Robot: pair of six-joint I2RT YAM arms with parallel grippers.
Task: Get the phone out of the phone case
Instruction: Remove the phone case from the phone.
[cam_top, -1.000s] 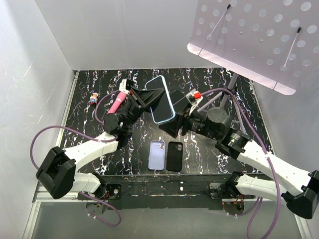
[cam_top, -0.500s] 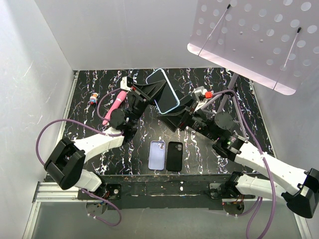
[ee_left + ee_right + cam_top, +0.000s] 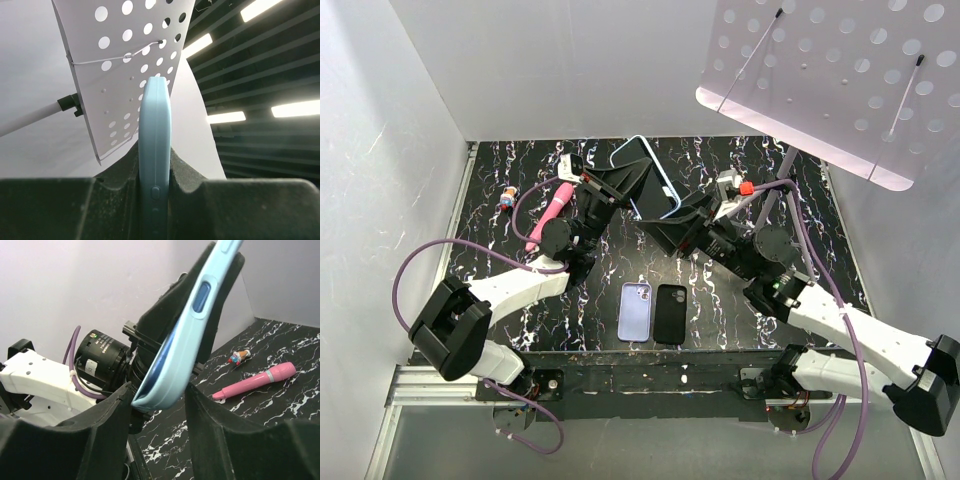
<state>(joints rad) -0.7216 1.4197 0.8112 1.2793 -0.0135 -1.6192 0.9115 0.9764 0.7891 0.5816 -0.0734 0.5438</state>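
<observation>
**Phone and case.** The phone, dark screen facing up and toward the camera, sits inside the light-blue phone case. The pair is held in the air above the far middle of the black marbled table, tilted, touching no surface. From the top view the blue rim shows all round the screen, so the phone is not yet out of the case.

**Left gripper.** The left gripper holds the case from the left side. In its wrist view the 2 dark fingers press against both faces of the case, seen edge-on with a side button between them; the jaws are narrowed to the thickness of the case.

**Right gripper.** The right gripper meets the case from the lower right. In its wrist view a lower corner of the case sits between its 2 fingers, which are still closing in on it from each side.

**Surroundings.**
- A lilac case-shaped item and a black phone-shaped item lie flat, side by side, near the table's near edge, well apart from the held phone.
- A pink pen-like stick and a small figurine lie at the far left of the table.
- A white perforated panel on a stand hangs over the far right.
</observation>
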